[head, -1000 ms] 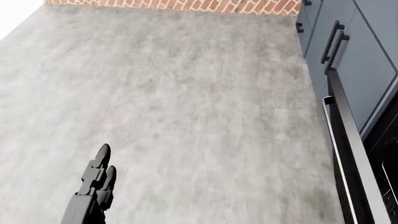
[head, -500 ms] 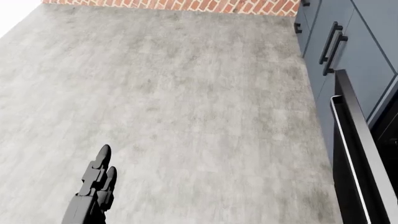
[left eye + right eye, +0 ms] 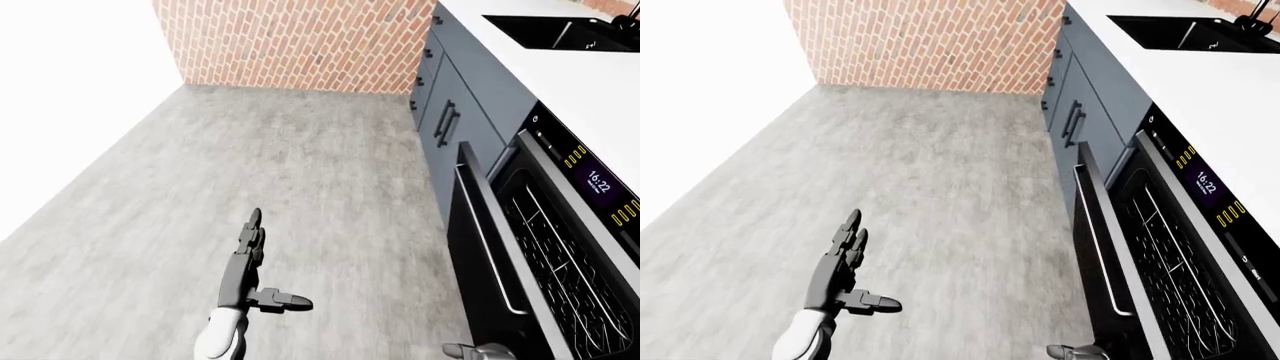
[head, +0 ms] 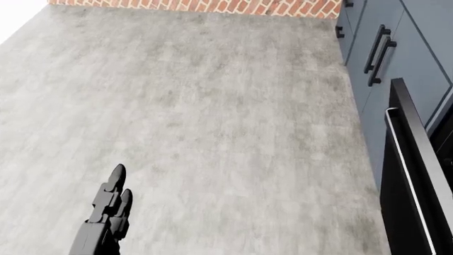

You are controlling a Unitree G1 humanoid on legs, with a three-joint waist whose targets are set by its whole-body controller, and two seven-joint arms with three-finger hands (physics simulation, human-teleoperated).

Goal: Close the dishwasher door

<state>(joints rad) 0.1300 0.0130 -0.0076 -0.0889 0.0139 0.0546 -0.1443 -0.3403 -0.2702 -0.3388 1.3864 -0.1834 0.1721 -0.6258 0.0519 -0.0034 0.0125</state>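
Dishwasher door [image 3: 478,247] stands ajar at the right of the left-eye view, tilted out from the dark cabinets [image 3: 455,112], with one long handle [image 3: 487,244] on its face and wire racks [image 3: 560,259] visible inside. One left hand [image 3: 250,259] hangs well apart to its left over the grey floor [image 3: 300,165], fingers spread and gripping nothing. A right hand [image 3: 478,351] barely shows at the bottom edge near the door; I cannot tell its state. One sink [image 3: 555,31] sits in the white surface [image 3: 590,90].

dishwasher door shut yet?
Not yet: the black dishwasher door with its silver bar handle stands ajar, a gap showing the wire rack inside.
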